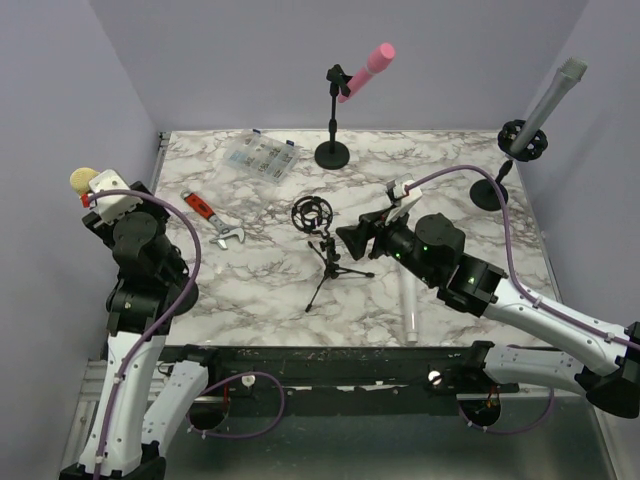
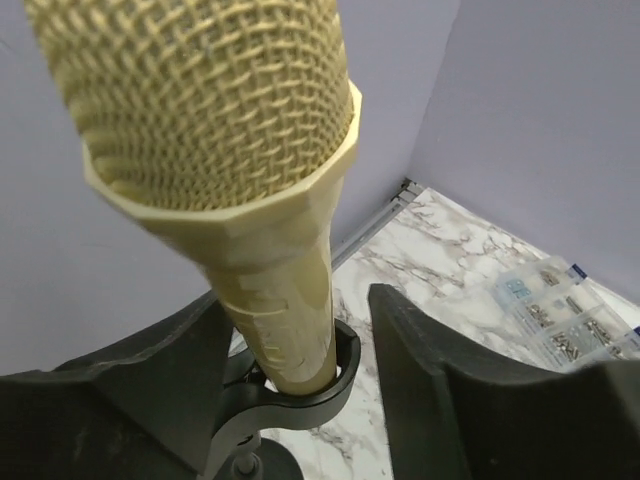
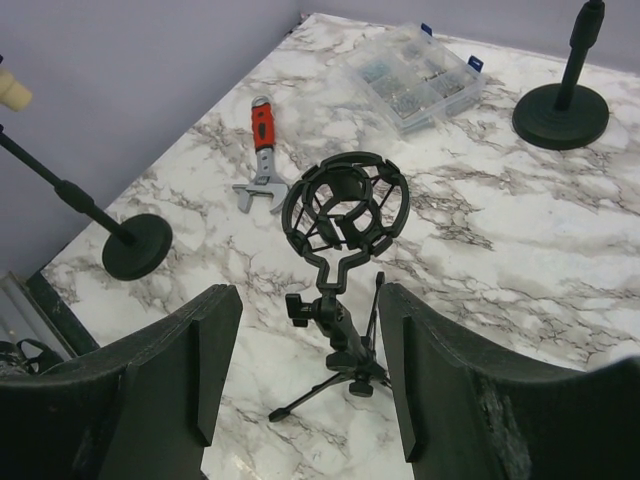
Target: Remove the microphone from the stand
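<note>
A yellow microphone (image 2: 230, 130) with a mesh head stands in the black clip (image 2: 330, 385) of its stand at the table's far left edge, its head (image 1: 80, 180) showing beside my left arm. My left gripper (image 2: 300, 305) reaches around the microphone's handle just above the clip. The left finger lies close against the handle, while a gap separates the right finger (image 2: 420, 360) from it. My right gripper (image 3: 310, 295) hovers open and empty mid-table, facing an empty black shock-mount tripod stand (image 3: 345, 215).
A white microphone (image 1: 408, 305) lies on the marble near my right arm. A pink microphone (image 1: 365, 68) on a round-base stand is at the back, and a grey one (image 1: 550, 100) is on a stand at the right. A red-handled wrench (image 1: 215, 222) and a clear parts box (image 1: 260, 157) lie left of centre.
</note>
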You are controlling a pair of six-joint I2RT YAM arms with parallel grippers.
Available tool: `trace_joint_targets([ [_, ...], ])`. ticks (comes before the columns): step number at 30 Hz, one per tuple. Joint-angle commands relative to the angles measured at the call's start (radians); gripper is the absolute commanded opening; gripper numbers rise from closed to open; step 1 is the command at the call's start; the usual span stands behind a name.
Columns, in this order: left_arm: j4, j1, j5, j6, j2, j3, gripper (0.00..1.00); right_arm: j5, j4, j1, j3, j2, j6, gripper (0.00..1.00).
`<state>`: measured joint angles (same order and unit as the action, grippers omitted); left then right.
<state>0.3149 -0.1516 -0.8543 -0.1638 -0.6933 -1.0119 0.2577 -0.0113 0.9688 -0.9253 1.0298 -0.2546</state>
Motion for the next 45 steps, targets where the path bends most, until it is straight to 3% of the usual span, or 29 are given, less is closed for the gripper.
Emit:
trace_joint_targets([
  [1,-0.147,0.006,0.067,0.076,0.066,0.051,0.48,-0.022,0.013,0.002,0.006,-0.004,-0.012,0.66],
  [2,-0.136,0.006,0.084,0.076,0.076,0.049,0.40,-0.022,0.013,0.002,0.006,-0.001,-0.016,0.66],
  [6,-0.128,0.006,0.180,0.082,0.129,0.062,0.28,-0.030,0.014,0.001,-0.009,0.015,-0.026,0.66],
  [10,-0.096,0.005,0.208,0.087,0.170,0.052,0.06,-0.026,-0.010,0.001,-0.013,0.023,-0.034,0.66],
  [12,-0.073,0.006,0.242,0.068,0.188,0.047,0.00,-0.029,-0.004,0.001,-0.013,0.029,-0.037,0.66],
  [16,0.015,0.006,0.390,-0.002,0.199,0.010,0.00,-0.043,-0.020,0.002,-0.042,0.060,-0.045,0.66],
  [23,0.100,0.005,0.988,-0.070,0.152,-0.056,0.00,-0.074,-0.032,0.001,-0.080,0.091,-0.057,0.66],
  [25,0.118,0.004,1.102,-0.086,0.121,-0.081,0.00,-0.078,-0.023,0.001,-0.078,0.093,-0.055,0.66],
  [33,0.127,-0.026,1.251,-0.118,0.061,-0.109,0.00,-0.088,-0.030,0.001,-0.103,0.119,-0.061,0.66],
  [38,0.152,-0.073,1.240,-0.096,0.039,-0.091,0.00,-0.232,-0.002,0.002,-0.131,0.166,-0.039,0.74],
  [39,0.159,-0.073,1.240,-0.096,0.037,-0.092,0.00,-0.274,-0.004,0.003,-0.147,0.182,-0.031,0.75],
  [42,0.161,-0.074,1.231,-0.101,0.045,-0.090,0.36,-0.296,-0.024,0.034,-0.210,0.228,0.008,0.79],
  [45,0.161,-0.073,1.217,-0.098,0.063,-0.086,0.57,-0.301,-0.017,0.066,-0.259,0.265,0.038,0.84],
])
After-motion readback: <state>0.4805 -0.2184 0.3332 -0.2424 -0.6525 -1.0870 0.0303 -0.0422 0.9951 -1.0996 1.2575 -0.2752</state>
